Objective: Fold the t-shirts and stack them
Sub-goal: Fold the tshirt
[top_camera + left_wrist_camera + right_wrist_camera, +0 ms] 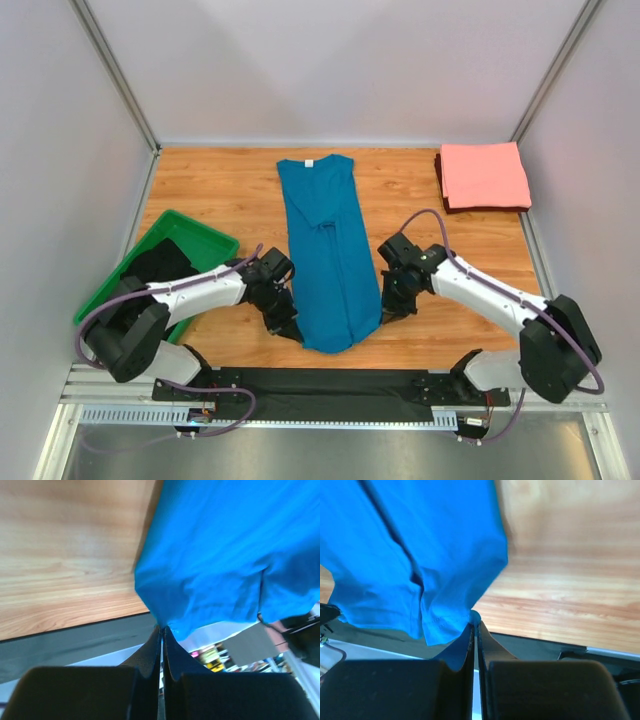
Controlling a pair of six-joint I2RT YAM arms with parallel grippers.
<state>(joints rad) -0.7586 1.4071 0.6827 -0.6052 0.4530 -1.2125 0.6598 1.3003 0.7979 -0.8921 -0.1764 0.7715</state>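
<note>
Left end effector [162, 628]: pressed together on teal t-shirt [325, 250] hem corner.
Right end effector [474, 625]: pinching the opposite hem corner.
Cut off: cloth ahead of both tips, by wrist-view edges.

text: none legible | teal t-shirt [327, 262] neck label [309, 163]: white, too small to read

the teal-blue t-shirt [325, 255] is soft matt cloth, and the salmon-pink t-shirt [485, 175] is the same kind of plain matt cloth. the table [220, 190] is smooth wood with a clear grain and a light sheen, while the tray [205, 228] looks like glossy green plastic. the left arm [195, 290] and the right arm [490, 295] have smooth, slightly glossy white shells, the left gripper [162, 630] and the right gripper [475, 626] are matt black, and the rails [116, 75] look like brushed metal.
</note>
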